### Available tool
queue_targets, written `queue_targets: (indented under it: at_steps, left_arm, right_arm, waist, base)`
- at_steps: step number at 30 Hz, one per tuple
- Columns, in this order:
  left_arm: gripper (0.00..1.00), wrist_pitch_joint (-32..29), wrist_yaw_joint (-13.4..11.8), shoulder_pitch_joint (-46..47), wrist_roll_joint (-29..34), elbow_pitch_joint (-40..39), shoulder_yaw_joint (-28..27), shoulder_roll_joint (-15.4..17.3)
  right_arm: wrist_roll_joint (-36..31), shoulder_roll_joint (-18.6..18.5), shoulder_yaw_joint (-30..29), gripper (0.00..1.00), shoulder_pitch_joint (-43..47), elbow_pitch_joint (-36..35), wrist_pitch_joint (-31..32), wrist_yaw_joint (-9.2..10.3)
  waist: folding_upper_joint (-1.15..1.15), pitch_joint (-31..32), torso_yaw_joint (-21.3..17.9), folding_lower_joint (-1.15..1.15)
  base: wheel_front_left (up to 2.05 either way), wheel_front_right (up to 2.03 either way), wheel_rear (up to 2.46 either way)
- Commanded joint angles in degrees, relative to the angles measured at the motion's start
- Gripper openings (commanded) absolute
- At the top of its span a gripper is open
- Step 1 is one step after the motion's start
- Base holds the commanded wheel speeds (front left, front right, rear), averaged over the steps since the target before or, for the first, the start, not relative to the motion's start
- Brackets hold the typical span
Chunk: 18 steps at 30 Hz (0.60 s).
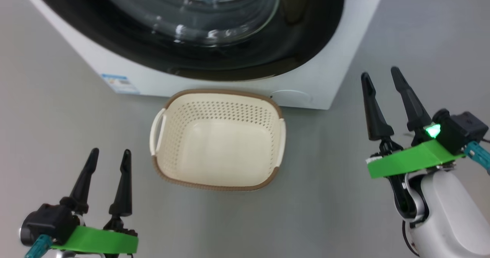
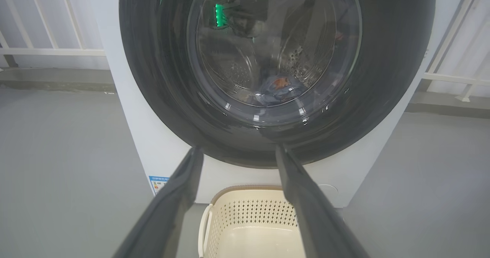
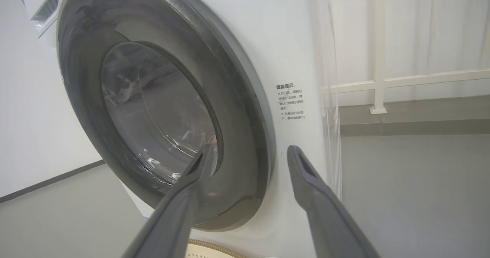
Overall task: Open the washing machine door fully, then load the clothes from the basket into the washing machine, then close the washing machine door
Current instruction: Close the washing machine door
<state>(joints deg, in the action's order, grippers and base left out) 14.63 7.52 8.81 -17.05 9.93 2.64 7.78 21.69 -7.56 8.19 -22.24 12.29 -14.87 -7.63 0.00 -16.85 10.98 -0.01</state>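
Note:
The washing machine (image 1: 317, 82) stands ahead with its glossy black round door (image 1: 237, 61) shut flat against the white front. Through the door's glass (image 2: 268, 59) I see the clothes (image 2: 278, 87), blue fabric with an orange figure, lying in the steel drum. On the floor before the machine sits the cream basket (image 1: 218, 93), with nothing inside. My left gripper (image 1: 110, 151) hangs open at the lower left, short of the basket. My right gripper (image 1: 380, 73) is open to the right of the machine, its fingers empty and pointing at the door's right edge (image 3: 264, 151).
Grey floor lies on both sides of the machine. A small blue label (image 1: 119, 82) marks its lower left front. White railings (image 2: 49, 51) run behind it on the left, and a railing (image 3: 405, 82) with sheer curtain stands behind on the right.

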Motion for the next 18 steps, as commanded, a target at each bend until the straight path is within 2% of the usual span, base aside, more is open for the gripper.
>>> queue_targets:
  at_steps: [1, 18]
  left_arm:
    - [1.0, 0.37, -0.03, -0.22, 0.35, -0.87, -2.2, 1.76]
    - [1.0, 0.37, -0.03, -3.47, 0.84, -0.4, -4.2, 3.66]
  right_arm:
    - [0.03, 0.37, 0.62, 1.0, 1.04, -1.69, -0.13, 0.14]
    - [-0.31, 0.0, -2.48, 1.0, 10.07, -2.37, -0.13, 0.14]
  waist:
    - [0.0, 2.34, -2.71, 0.01]
    - [0.0, 6.82, -10.79, 0.01]
  base:
    - [0.0, 0.0, 0.0]
    - [0.0, 0.0, 0.0]
